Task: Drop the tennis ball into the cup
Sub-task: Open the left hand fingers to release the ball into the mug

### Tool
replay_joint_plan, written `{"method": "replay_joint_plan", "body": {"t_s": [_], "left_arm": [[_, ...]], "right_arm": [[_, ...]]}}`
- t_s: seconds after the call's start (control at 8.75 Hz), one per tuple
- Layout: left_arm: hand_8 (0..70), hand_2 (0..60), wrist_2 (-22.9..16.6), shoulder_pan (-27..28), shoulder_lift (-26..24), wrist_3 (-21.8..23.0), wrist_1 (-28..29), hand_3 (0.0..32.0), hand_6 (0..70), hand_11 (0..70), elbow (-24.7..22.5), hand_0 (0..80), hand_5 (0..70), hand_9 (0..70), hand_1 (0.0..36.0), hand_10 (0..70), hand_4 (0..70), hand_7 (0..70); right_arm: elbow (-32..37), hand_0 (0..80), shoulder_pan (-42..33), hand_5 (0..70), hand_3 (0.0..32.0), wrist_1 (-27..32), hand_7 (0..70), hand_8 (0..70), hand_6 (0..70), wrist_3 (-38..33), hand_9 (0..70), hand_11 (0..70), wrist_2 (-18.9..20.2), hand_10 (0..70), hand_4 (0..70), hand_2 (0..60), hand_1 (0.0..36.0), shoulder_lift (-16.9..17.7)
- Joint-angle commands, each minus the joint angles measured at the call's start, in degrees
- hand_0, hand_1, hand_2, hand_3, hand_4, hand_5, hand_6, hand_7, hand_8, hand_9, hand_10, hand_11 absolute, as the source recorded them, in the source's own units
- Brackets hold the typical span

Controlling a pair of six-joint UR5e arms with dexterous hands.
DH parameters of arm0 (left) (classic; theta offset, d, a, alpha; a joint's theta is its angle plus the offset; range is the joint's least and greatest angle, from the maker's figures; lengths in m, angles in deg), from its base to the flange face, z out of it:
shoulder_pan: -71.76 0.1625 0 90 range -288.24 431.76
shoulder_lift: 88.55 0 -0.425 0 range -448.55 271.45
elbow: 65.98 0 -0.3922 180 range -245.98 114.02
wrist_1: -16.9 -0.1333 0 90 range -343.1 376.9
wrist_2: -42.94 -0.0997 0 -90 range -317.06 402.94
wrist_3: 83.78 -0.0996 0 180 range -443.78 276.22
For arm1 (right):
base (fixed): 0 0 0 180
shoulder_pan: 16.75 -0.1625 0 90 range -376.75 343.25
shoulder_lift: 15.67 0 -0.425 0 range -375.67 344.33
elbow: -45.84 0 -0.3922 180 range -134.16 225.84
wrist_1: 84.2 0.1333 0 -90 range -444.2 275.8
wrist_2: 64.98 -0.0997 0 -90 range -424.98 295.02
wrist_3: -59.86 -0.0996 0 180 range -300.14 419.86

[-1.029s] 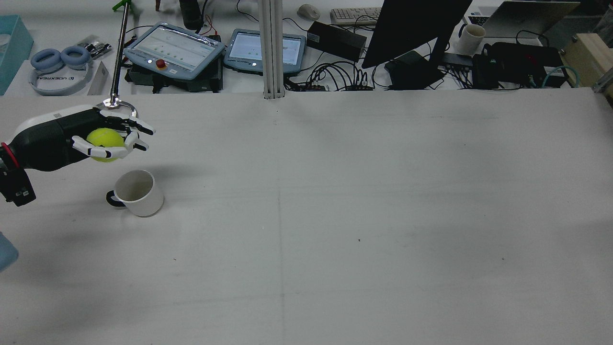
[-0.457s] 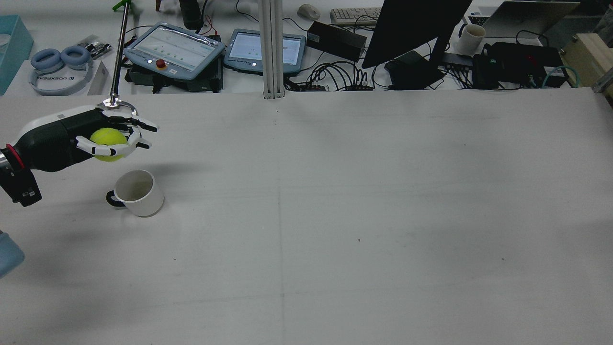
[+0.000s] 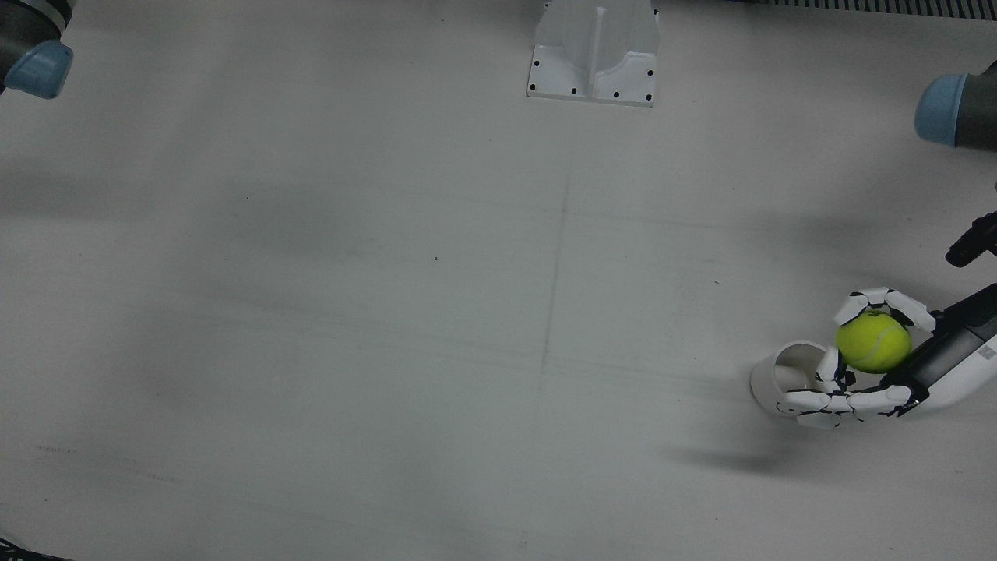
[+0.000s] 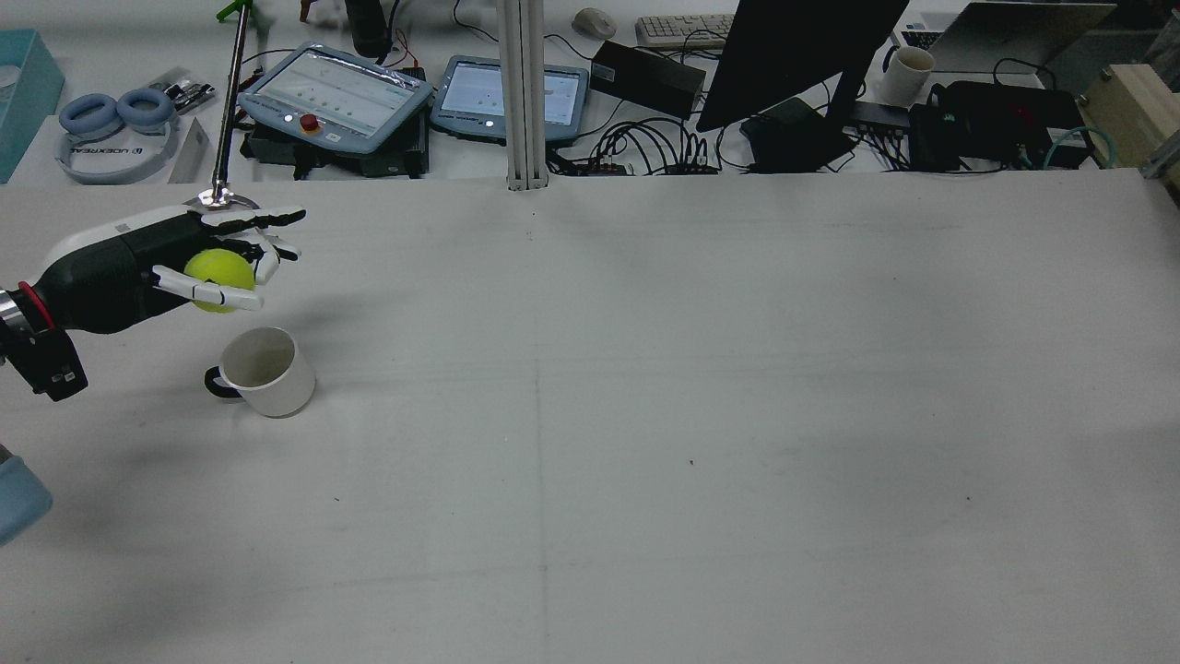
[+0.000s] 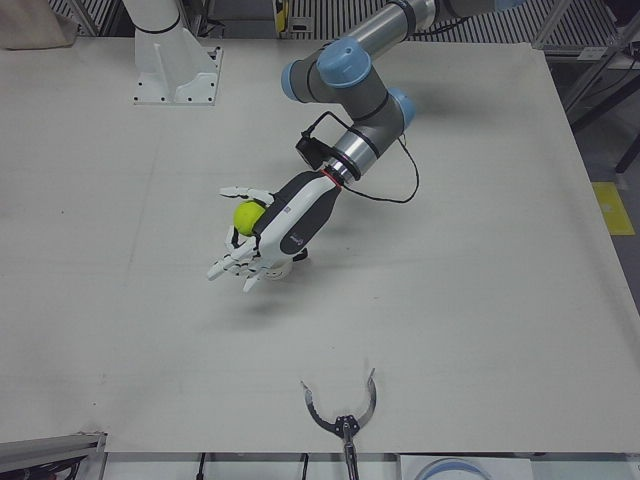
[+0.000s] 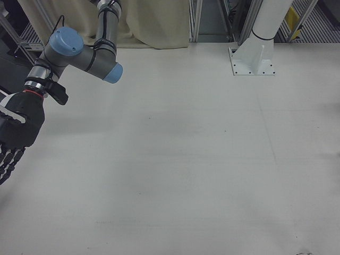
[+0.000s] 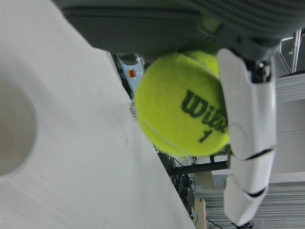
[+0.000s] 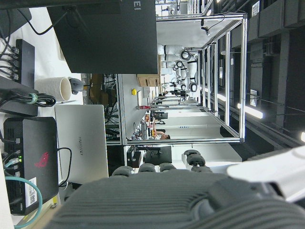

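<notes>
The yellow tennis ball (image 4: 219,267) lies against the palm of my left hand (image 4: 175,263), above the table at the far left. Some of the hand's fingers (image 4: 267,219) are straightened, others still curled around the ball. The white cup (image 4: 263,371) with a dark handle stands upright just below and in front of the hand. From above, the ball (image 3: 873,341) hangs beside the cup's mouth (image 3: 790,368), toward the arm. The left hand view shows the ball (image 7: 183,105) close up and the cup's rim (image 7: 16,133). My right hand (image 6: 13,135) hangs open and empty, away from the cup.
A metal grabber tool (image 4: 221,138) reaches onto the table's far edge just behind the left hand; it also shows in the left-front view (image 5: 342,418). Teach pendants, cables and a monitor (image 4: 793,55) lie beyond the table. A white pedestal (image 3: 593,51) stands at the table's edge.
The left hand has drifted slightly right over the cup. Some of its fingers have uncurled from the ball and now stick out straight. The ball is still at the palm.
</notes>
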Motion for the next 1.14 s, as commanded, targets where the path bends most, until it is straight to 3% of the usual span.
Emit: {"method": "replay_joint_plan", "body": {"t_s": [0.0, 0.34, 0.57, 0.69, 0.8, 0.91, 1.03], "left_arm": [[0.0, 16.0, -0.02, 0.17, 0.23, 0.01, 0.61, 0.0, 1.5, 0.0, 0.06, 54.7, 2.9, 2.9, 26.9, 0.0, 13.8, 21.6], [0.0, 17.4, -0.02, 0.17, 0.67, 0.01, 0.88, 0.0, 0.9, 0.0, 0.06, 54.4, 2.6, 2.7, 27.3, 0.0, 12.9, 20.9], [0.0, 22.8, -0.54, -0.27, -0.03, 1.06, 0.01, 0.0, 1.4, 0.0, -3.17, 53.9, 2.9, 2.9, 28.2, 0.0, 12.2, 21.5], [0.0, 22.7, -0.55, -3.66, -1.77, 1.06, -2.44, 0.0, 1.1, 0.0, -4.67, 55.1, 2.9, 3.5, 29.2, 0.0, 13.0, 24.6], [0.0, 19.6, -0.72, -9.96, -7.53, 0.54, -5.94, 0.0, 2.2, 0.0, -3.12, 55.7, 3.6, 3.5, 28.7, 0.0, 12.9, 24.5], [1.5, 19.1, -0.72, -12.98, -10.81, 0.71, -5.28, 0.0, 9.3, 0.0, 2.55, 55.9, 5.0, 2.7, 28.6, 0.0, 9.5, 20.8], [0.7, 18.5, -0.72, -16.23, -12.41, 0.89, -4.84, 0.0, 5.2, 0.0, 6.00, 55.0, 4.2, 2.2, 28.6, 0.0, 3.2, 18.0]], "right_arm": [[0.00, 0.0, 0.00, 0.0, 0.0, 0.00, 0.0, 0.0, 0.0, 0.00, 0.0, 0.0, 0.00, 0.0, 0.0, 0.0, 0.0, 0.00], [0.00, 0.0, 0.00, 0.0, 0.0, 0.00, 0.0, 0.0, 0.0, 0.00, 0.0, 0.0, 0.00, 0.0, 0.0, 0.0, 0.0, 0.00], [0.00, 0.0, 0.00, 0.0, 0.0, 0.00, 0.0, 0.0, 0.0, 0.00, 0.0, 0.0, 0.00, 0.0, 0.0, 0.0, 0.0, 0.00], [0.00, 0.0, 0.00, 0.0, 0.0, 0.00, 0.0, 0.0, 0.0, 0.00, 0.0, 0.0, 0.00, 0.0, 0.0, 0.0, 0.0, 0.00], [0.00, 0.0, 0.00, 0.0, 0.0, 0.00, 0.0, 0.0, 0.0, 0.00, 0.0, 0.0, 0.00, 0.0, 0.0, 0.0, 0.0, 0.00], [0.00, 0.0, 0.00, 0.0, 0.0, 0.00, 0.0, 0.0, 0.0, 0.00, 0.0, 0.0, 0.00, 0.0, 0.0, 0.0, 0.0, 0.00], [-0.09, 0.0, 0.00, 0.0, 0.0, 0.00, 0.0, 0.0, 0.0, 0.00, 0.0, 0.0, 0.00, 0.0, 0.0, 0.0, 0.0, 0.00]]}}
